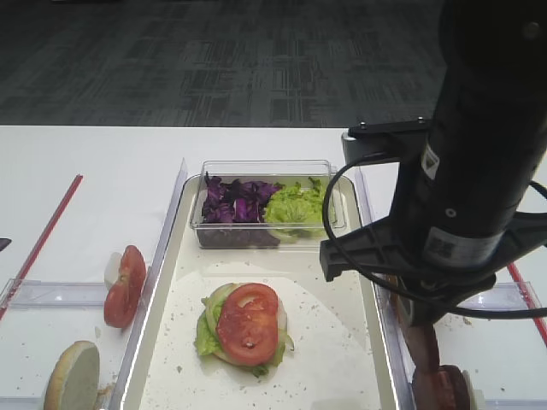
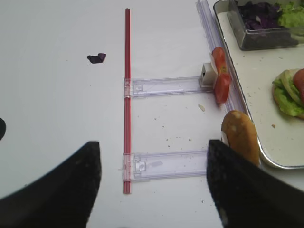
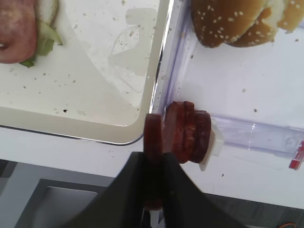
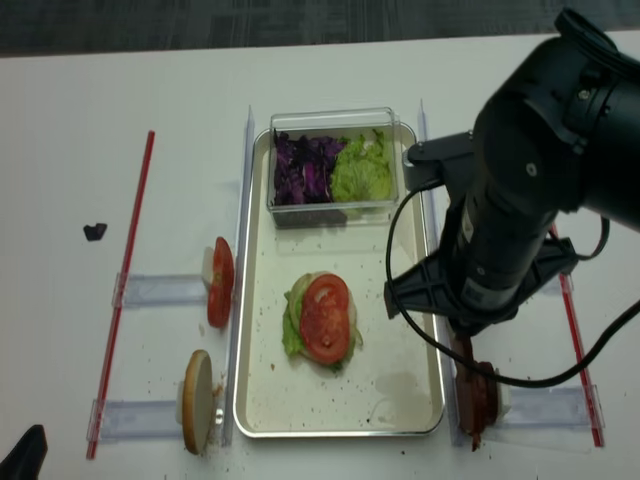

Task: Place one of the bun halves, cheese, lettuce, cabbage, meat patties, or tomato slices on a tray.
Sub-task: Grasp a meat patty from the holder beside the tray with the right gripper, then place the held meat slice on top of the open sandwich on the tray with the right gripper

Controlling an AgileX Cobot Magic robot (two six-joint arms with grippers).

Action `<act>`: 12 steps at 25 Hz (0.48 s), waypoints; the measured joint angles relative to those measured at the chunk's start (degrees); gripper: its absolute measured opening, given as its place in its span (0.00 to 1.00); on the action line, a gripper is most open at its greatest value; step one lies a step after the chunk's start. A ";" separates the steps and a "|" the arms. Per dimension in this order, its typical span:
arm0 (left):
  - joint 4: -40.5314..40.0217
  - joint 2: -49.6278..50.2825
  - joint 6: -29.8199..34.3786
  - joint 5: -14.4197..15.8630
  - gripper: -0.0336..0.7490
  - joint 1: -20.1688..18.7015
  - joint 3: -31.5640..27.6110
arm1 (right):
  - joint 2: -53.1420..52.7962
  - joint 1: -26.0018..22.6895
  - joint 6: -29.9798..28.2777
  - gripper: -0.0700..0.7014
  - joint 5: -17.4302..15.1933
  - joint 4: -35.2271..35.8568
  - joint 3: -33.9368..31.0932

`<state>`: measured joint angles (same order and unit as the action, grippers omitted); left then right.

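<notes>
My right gripper (image 3: 153, 159) is shut on one meat patty (image 3: 153, 133), held on edge just off the tray's (image 3: 95, 85) near corner. It is right beside the other meat patties (image 3: 187, 130), which stand in a clear holder. On the tray (image 4: 400, 350) lies a stack of lettuce (image 4: 292, 335) topped by a tomato slice (image 4: 326, 318). More tomato slices (image 2: 221, 76) and a bun half (image 2: 240, 137) stand on edge left of the tray. Cabbage (image 1: 235, 201) and lettuce (image 1: 295, 205) fill a clear box. My left gripper (image 2: 154, 185) hangs open above bare table, holding nothing.
Sesame bun halves (image 3: 237, 21) lie right of the tray beyond the patties. Red sticks (image 2: 127, 95) and clear plastic holders (image 2: 164, 164) flank the tray on both sides. A purple scrap (image 2: 96, 58) lies far left. The right arm (image 1: 479, 171) hides the tray's right edge.
</notes>
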<state>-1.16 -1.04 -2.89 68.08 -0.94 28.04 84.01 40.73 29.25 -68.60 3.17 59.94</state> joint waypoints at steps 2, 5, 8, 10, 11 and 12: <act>0.00 0.00 0.00 0.00 0.60 0.00 0.00 | -0.04 0.00 0.00 0.25 -0.09 0.00 0.03; 0.00 0.00 0.00 0.00 0.60 0.00 0.00 | -0.04 0.00 0.00 0.25 -0.22 0.00 0.12; 0.00 0.00 0.00 0.00 0.60 0.00 0.00 | -0.04 0.00 0.00 0.25 -0.34 0.00 0.12; 0.00 0.00 0.00 0.00 0.60 0.00 0.00 | -0.04 0.00 0.00 0.25 -0.34 0.00 0.12; 0.00 0.00 0.00 0.00 0.60 0.00 0.00 | -0.04 0.00 0.00 0.25 -0.34 0.00 0.12; 0.00 0.00 0.00 0.00 0.60 0.00 0.00 | -0.04 0.00 -0.13 0.25 -0.34 0.00 0.12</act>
<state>-1.16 -1.04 -2.89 68.08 -0.94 28.04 83.97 40.73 29.12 -68.95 3.17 60.07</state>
